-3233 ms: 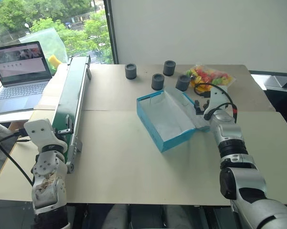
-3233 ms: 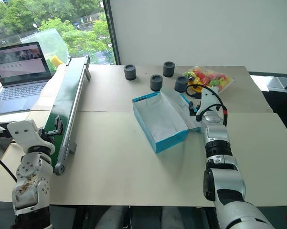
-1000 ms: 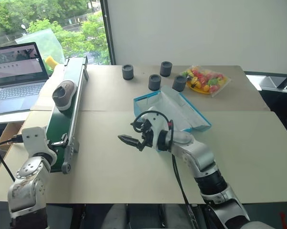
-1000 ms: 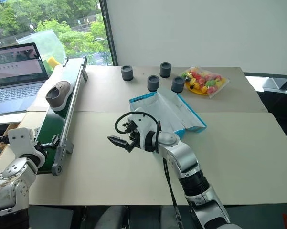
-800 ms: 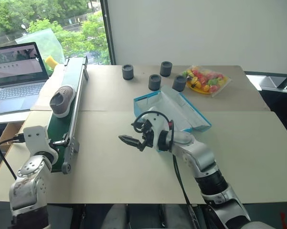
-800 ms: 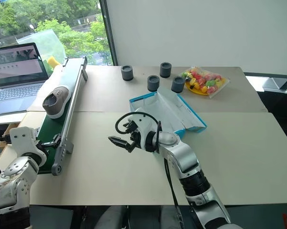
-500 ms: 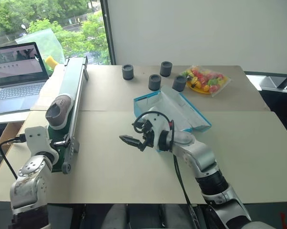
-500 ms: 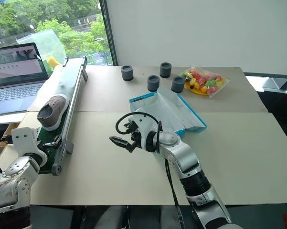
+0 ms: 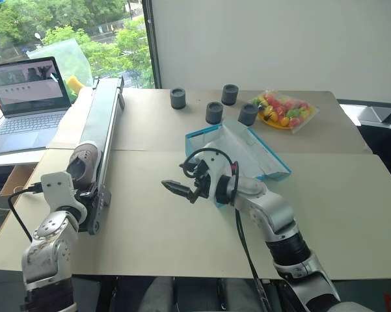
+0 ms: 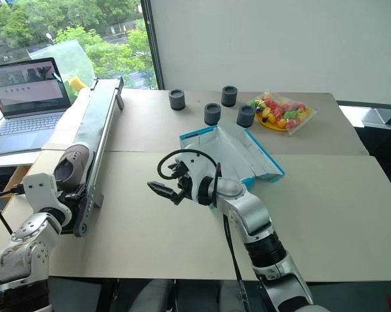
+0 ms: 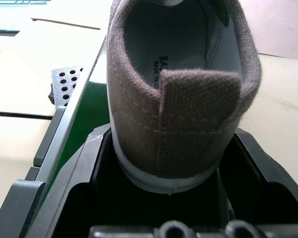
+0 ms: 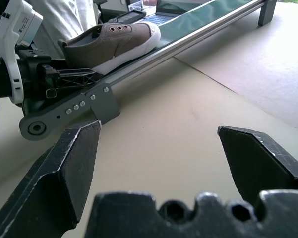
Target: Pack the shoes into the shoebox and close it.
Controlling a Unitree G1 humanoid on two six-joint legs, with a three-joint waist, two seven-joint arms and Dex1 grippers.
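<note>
While my left gripper [image 11: 168, 208] clamps the heel of a taupe canvas shoe [image 9: 83, 161] at the near end of the green conveyor [image 9: 103, 123], my right gripper [image 9: 180, 190] hovers over the bare tabletop [image 9: 149, 227] between the conveyor and the shoebox [image 9: 241, 156], its two black fingers [image 12: 74, 163] spread wide and holding nothing.

I judge this to be the pick-up of the first shoe: the grasp looks made, but the shoe is not yet lifted off the belt. The next move calls for raising it clear of the conveyor's side rail, carrying it across the table to the open box, and perhaps passing it to my waiting right gripper, which faces the conveyor.

The shoe is small and low, grey-brown fabric with a white sole and rim, a stitched heel tab and a pale insole with dark print. It sits upright on the belt, its toe pointing up the conveyor, away from me.

The shoebox is bright blue with a white inside, open, its flap lid laid back toward the far right. It appears empty. It lies well apart from the shoe, near four dark grey cylinders [image 9: 215, 112] and a bag of colourful sweets [image 9: 283, 110].
</note>
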